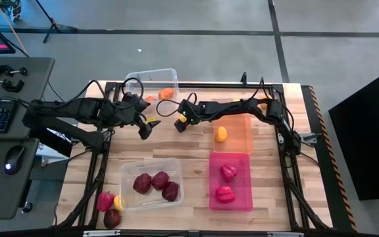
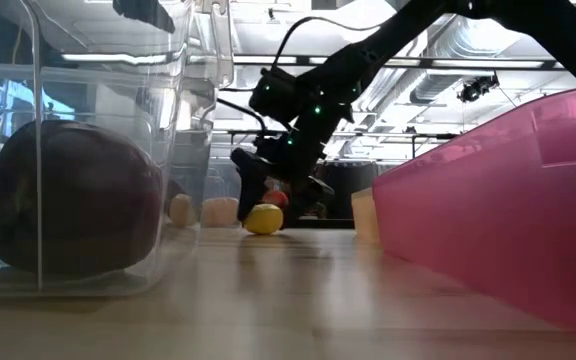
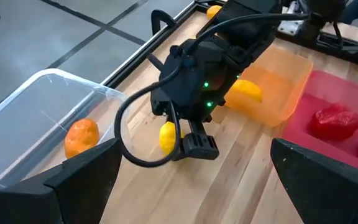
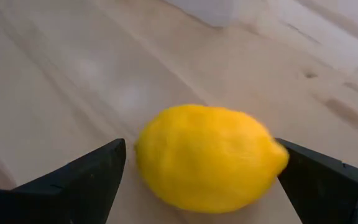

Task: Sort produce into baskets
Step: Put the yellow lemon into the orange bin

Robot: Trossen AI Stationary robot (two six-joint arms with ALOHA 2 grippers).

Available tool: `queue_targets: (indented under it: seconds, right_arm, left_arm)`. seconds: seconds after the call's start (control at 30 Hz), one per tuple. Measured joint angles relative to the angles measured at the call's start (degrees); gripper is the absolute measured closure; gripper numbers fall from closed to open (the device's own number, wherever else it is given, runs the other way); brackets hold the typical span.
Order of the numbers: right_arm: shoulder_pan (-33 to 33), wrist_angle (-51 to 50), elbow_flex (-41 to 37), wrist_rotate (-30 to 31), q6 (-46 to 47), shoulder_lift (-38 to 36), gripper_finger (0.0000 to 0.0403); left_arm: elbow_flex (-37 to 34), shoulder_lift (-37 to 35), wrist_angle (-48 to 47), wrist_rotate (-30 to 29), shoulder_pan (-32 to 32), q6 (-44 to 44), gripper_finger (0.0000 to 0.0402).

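Straddling yellow lemon (image 4: 211, 158) with right hand (image 1: 180, 124) — fingers spread, not gripping; lemon rests on table (image 1: 196, 194) between clear basket (image 1: 151, 78) and orange basket (image 1: 241, 131). Left hand (image 1: 146, 128) nearby, released, empty.

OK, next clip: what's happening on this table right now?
The right gripper is down at the tabletop with its fingers open around a yellow lemon, not closed on it. The left gripper hovers open nearby. The orange bin holds one yellow piece, the pink bin two red ones, and a clear bin three maroon ones.
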Motion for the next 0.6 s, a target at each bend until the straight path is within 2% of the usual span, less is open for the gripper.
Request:
queue_targets:
  seconds: [0.2,0.3,0.4,0.5,0.6]
  right_arm:
    - [0.0,-0.7,0.0,1.8,2.4,-0.1,0.0031]
    - [0.0,-2.4,0.0,2.0,2.8,-0.1,0.0066]
    - [0.1,-3.3,0.0,2.1,3.7,-0.2,0.0117]
    - [0.1,-5.7,0.0,2.1,1.1,-1.6,0.0161]
    - [0.6,-10.2,0.0,2.3,-3.4,-5.3,0.0164]
  left_arm:
    - [0.0,0.0,0.0,0.2,0.0,0.2,0.0003]
    - [0.0,0.0,0.0,0.3,0.0,0.2,0.0003]
    - [0.0,0.0,0.0,0.3,0.0,0.1,0.0003]
    - [0.0,0.0,0.0,0.3,0.0,-0.2,0.0003]
    - [0.0,0.0,0.0,0.2,0.0,-2.3,0.0003]
